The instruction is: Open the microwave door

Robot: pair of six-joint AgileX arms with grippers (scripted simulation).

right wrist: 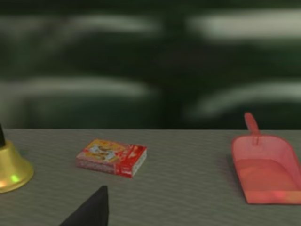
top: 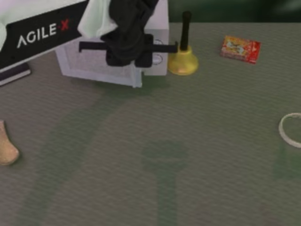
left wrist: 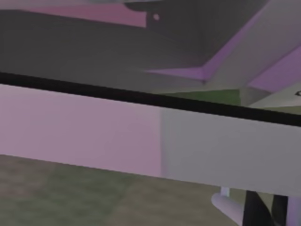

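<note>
The microwave (top: pixel 157 28) is being seen at the far left of the bench (top: pixel 188 155), largely covered from above by the left arm. The microwave door (top: pixel 94 63) is facing the near side, its speckled grey window showing below the arm, and its right edge is standing slightly proud of the body near the knob panel. The left gripper (top: pixel 127 49) is being held right over the door's front, with its own dark bar running across; whether the jaws are wide, narrow or closed on anything cannot be told, since they are hidden under the wrist. In the left wrist view, a pale panel with a black line along its edge is filling the frame at very close range, with green bench showing under it.

A brass bell (top: pixel 183 59) with a black handle is standing just to the right of the microwave. A red box (top: pixel 240 49) is lying farther right, well apart from the bell. A white ring (top: pixel 291 129) is lying at the right edge of the bench, and a tan object (top: pixel 7 146) at the left edge. A red dustpan (right wrist: pixel 265 172) is being shown in the right wrist view, right of the red box. The right gripper is not being shown clearly in any view.
</note>
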